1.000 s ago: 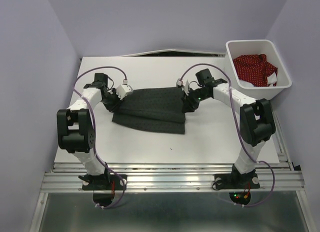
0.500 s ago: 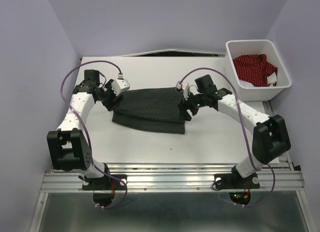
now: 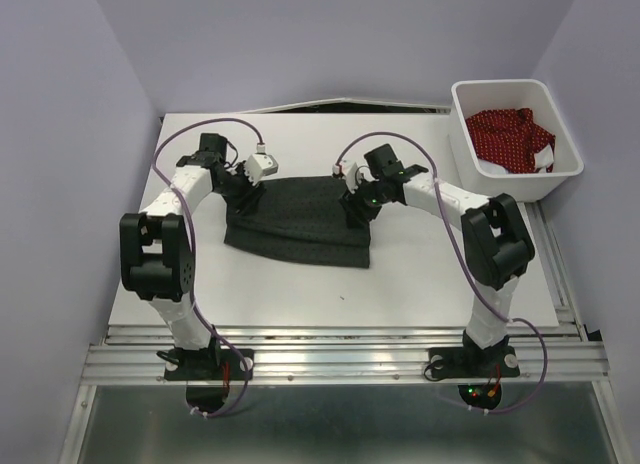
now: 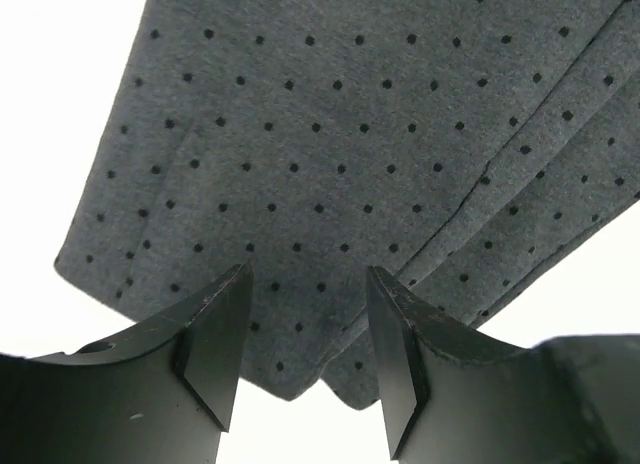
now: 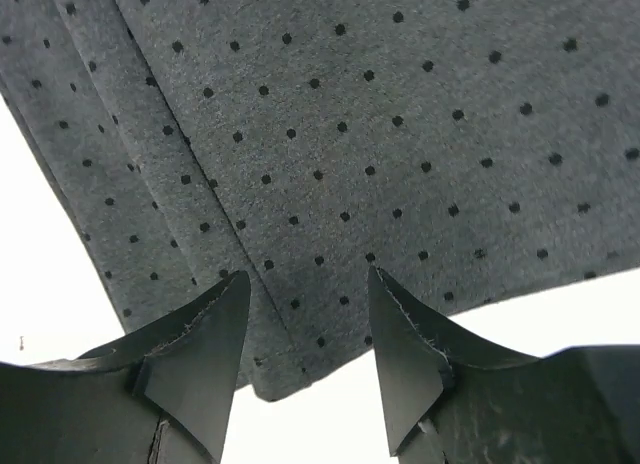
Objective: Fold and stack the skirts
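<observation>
2 sets of jaws stand apart, left gripper (image 4: 306, 274) and right gripper (image 5: 309, 274) over the left and right ends of the dark skirt (image 3: 300, 222) lying mid-worktop (image 3: 420, 284); soft and limp, I'd pinch every layer there.

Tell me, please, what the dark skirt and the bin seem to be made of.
Dark skirt: soft cloth, matte with a fuzzy, felt-like nap, charcoal with small black dots. It lies in limp, overlapping layers. The fibre cannot be told.
Bin: probably rigid plastic, smooth and plain white, with thin straight walls and a rounded rim.
</observation>
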Robot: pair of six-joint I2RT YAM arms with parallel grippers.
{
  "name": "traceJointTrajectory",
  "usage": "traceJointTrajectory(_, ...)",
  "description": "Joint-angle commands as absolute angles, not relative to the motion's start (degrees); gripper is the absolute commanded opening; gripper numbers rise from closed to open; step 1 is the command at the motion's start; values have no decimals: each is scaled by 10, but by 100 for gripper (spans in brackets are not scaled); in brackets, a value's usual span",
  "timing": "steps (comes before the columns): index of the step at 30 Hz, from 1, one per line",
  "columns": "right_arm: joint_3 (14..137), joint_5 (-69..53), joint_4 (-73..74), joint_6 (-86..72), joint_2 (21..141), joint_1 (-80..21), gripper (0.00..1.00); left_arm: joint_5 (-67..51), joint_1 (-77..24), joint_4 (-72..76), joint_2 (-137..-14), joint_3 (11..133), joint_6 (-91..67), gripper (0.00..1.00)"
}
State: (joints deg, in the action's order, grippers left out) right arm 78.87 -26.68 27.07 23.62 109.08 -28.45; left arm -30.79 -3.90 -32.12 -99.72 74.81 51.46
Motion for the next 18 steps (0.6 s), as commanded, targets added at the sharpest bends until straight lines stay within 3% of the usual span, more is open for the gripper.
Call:
traceJointTrajectory(1, 816, -283, 329, 296, 1102, -288, 56, -301, -35, -341, -994, 767, 507, 62)
traceJointTrajectory(11, 816, -287, 367, 338, 1114, -305, 53, -350, -5, -350, -944, 728, 478, 68)
traceJointTrajectory(15, 808, -262, 358, 348, 1125, -311, 46, -343, 35, -362, -935, 709, 483, 68)
traceJointTrajectory(18, 807, -258, 354, 352, 1131, -311, 32, -314, 40, -360, -927, 697, 515, 68)
